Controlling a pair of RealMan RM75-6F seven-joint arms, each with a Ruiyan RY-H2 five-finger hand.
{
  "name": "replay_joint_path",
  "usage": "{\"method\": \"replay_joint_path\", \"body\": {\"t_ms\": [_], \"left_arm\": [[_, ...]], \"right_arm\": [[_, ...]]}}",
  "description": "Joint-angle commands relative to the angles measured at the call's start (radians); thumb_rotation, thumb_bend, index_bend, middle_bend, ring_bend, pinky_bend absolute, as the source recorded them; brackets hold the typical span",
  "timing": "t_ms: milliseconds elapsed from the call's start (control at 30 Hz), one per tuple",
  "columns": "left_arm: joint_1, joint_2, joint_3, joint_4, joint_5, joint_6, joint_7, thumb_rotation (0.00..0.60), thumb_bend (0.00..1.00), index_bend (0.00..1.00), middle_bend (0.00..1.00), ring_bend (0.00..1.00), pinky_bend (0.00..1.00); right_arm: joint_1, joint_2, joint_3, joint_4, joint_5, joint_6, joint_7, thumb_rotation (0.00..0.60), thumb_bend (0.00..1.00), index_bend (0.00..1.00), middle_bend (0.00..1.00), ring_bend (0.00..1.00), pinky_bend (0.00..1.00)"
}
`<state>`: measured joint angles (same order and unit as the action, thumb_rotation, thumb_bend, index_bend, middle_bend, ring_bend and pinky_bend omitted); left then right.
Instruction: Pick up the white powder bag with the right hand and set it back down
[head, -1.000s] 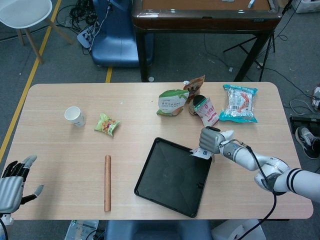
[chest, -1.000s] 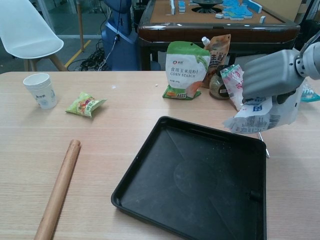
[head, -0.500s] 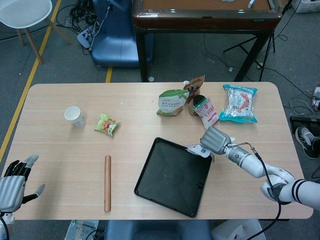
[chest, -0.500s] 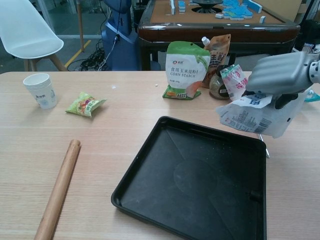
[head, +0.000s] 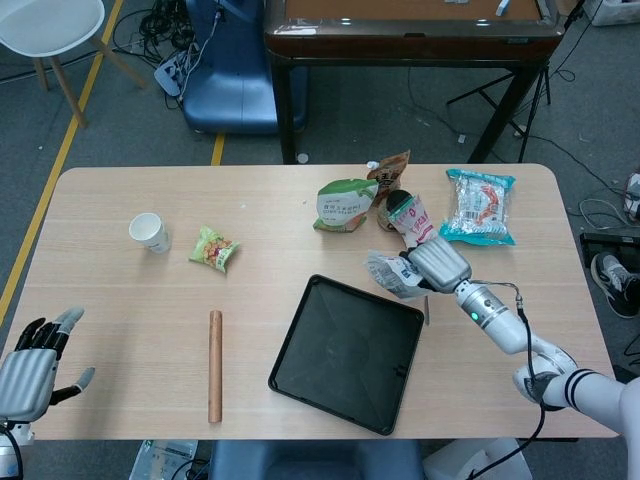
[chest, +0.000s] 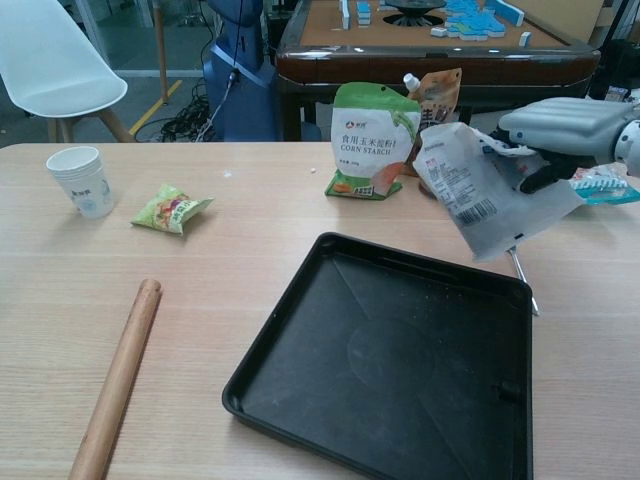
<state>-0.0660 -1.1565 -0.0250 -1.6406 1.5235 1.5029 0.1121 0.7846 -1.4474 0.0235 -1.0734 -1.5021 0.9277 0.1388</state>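
My right hand (head: 438, 263) (chest: 556, 128) holds the white powder bag (head: 392, 274) (chest: 481, 195) by its upper edge, lifted off the table. The bag hangs tilted, its printed back with a barcode facing the chest camera, just beyond the far right corner of the black tray (head: 347, 352) (chest: 390, 370). My left hand (head: 32, 370) hovers at the table's near left corner, fingers spread and holding nothing; the chest view does not show it.
Behind the bag stand a corn starch bag (chest: 373, 126), a brown spouted pouch (chest: 437, 95), a small pink-and-white packet (head: 413, 220) and a teal snack pack (head: 479, 206). A wooden rolling pin (head: 214, 365), a green snack (head: 213, 248) and a paper cup (head: 149, 232) lie to the left.
My right hand has turned and moved slightly toward the table's far side, carrying the white bag away from the tray's corner; the bag swung so its barcode side faces the chest camera. Left hand unchanged.
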Motion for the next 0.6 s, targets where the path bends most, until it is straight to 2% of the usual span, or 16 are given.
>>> {"method": "replay_joint_path", "body": {"t_ms": [33, 167, 433, 600], "left_arm": [[-0.001, 0.000, 0.000, -0.001, -0.001, -0.001, 0.001, 0.600, 0.22, 0.10, 0.13, 0.18, 0.08], [-0.001, 0.000, 0.000, -0.002, -0.003, -0.002, 0.001, 0.600, 0.22, 0.10, 0.13, 0.18, 0.08], [-0.003, -0.004, 0.001, 0.009, -0.014, -0.013, -0.012, 0.600, 0.22, 0.10, 0.13, 0.18, 0.08], [-0.007, -0.007, 0.000, 0.019, -0.015, -0.020, -0.022, 0.600, 0.22, 0.10, 0.13, 0.18, 0.08]], "right_arm": [[-0.010, -0.099, 0.043, 0.122, 0.014, 0.031, 0.172, 0.600, 0.77, 0.82, 0.68, 0.57, 0.63], [0.001, -0.166, 0.054, 0.227, 0.010, 0.032, 0.273, 0.600, 0.77, 0.82, 0.67, 0.55, 0.63], [0.026, -0.282, 0.055, 0.399, -0.010, 0.030, 0.391, 0.600, 0.77, 0.81, 0.63, 0.52, 0.63], [0.039, -0.361, 0.060, 0.502, -0.010, 0.030, 0.441, 0.600, 0.77, 0.77, 0.60, 0.46, 0.58]]}}
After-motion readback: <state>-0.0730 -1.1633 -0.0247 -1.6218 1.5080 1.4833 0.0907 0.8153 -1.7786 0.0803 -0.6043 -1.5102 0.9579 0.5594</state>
